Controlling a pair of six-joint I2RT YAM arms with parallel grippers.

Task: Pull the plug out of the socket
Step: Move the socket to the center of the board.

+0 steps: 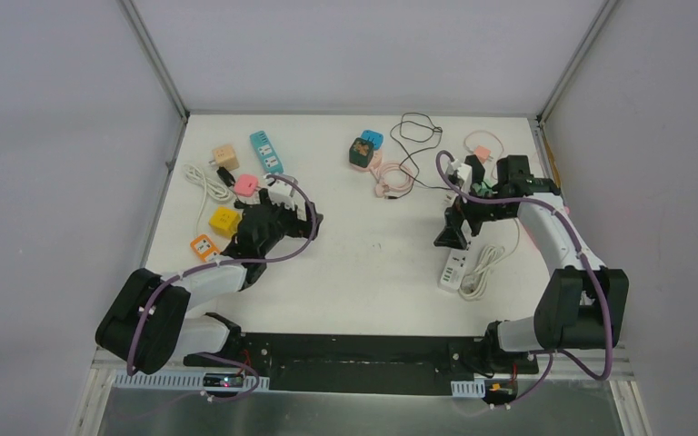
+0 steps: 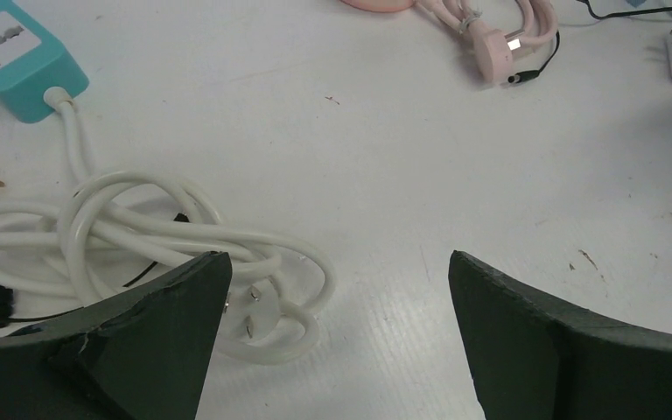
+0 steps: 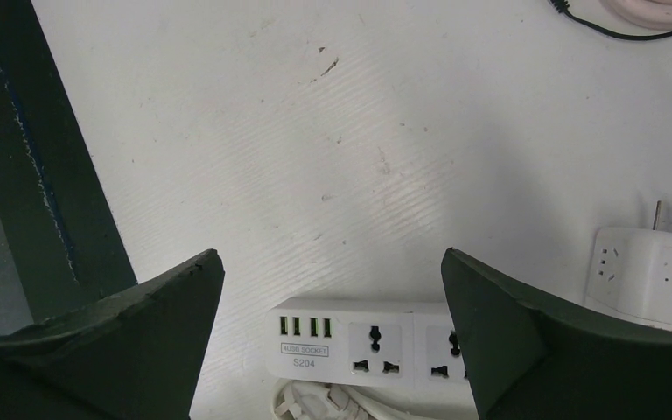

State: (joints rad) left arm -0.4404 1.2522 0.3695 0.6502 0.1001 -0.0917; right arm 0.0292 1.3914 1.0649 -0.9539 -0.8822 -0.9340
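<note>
— Claws, how do they stand?

— My left claw (image 2: pixel 339 257) gapes wide over the white table (image 2: pixel 385 149), holding nothing. My right claw (image 3: pixel 331 254) is spread just as wide, and it is empty too.

— And the plug?

— The white three-pin plug (image 2: pixel 259 308) lies loose on the table just beside one finger of my left claw (pins bare, in no socket). Its coiled white cable (image 2: pixel 140 227) runs to the teal plastic power strip (image 2: pixel 9 48), far left. Under my right claw lies a white oblong power strip with USB ports (image 3: pixel 359 337). A white cube adapter (image 3: pixel 656 267) sits beyond it, toward the far side.
</note>
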